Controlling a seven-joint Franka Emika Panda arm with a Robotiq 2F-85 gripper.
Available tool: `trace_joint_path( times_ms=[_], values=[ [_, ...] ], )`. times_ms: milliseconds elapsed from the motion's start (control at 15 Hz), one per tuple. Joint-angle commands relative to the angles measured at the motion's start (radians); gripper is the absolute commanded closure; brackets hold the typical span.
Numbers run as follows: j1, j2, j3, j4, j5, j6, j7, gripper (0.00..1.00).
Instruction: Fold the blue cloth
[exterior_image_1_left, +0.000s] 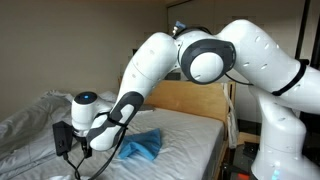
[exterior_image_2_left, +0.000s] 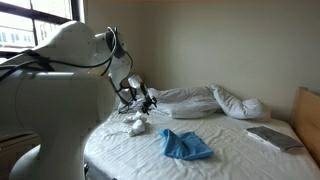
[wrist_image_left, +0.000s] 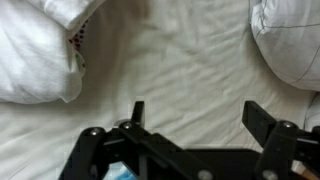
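- Blue cloth (exterior_image_2_left: 185, 145) is not in the gripper (exterior_image_2_left: 148, 100), whose 2 jaws stand spread wide with nothing between them.
- In the wrist view the gripper (wrist_image_left: 200, 115) hangs over bare white sheet (wrist_image_left: 170, 70), with rumpled duvet (wrist_image_left: 35, 55) on the right and a crumpled white cloth on the left.
- Both exterior views show the cloth (exterior_image_1_left: 140, 146) bunched and creased, bright sky-blue, lying on the sheet apart from the gripper.
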Motion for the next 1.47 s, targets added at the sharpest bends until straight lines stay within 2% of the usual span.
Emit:
trace_joint_path(
  times_ms=[0,267,467,600,667,733,800,1133,1200,1400],
  values=[
    [0.275,0.007,-0.249,-0.085,0.281,-0.150,0.000,0.00],
    [0.586,0.044,-0.479,-0.254,0.589,-0.248,0.000,0.00],
    [0.810,0.074,-0.609,-0.425,0.772,-0.310,0.000,0.00],
    [0.940,0.167,-0.720,-0.467,0.877,-0.467,0.000,0.00],
    [0.827,0.094,-0.620,-0.405,0.791,-0.389,0.000,0.00],
    [0.868,0.109,-0.644,-0.425,0.804,-0.409,0.001,0.00],
    [0.874,0.110,-0.639,-0.423,0.803,-0.407,0.002,0.00],
    [0.832,0.111,-0.628,-0.399,0.801,-0.407,0.002,0.00],
    [0.820,0.099,-0.616,-0.410,0.826,-0.387,-0.002,0.00],
    [0.810,0.102,-0.625,-0.442,0.856,-0.420,0.002,0.00]
  ],
)
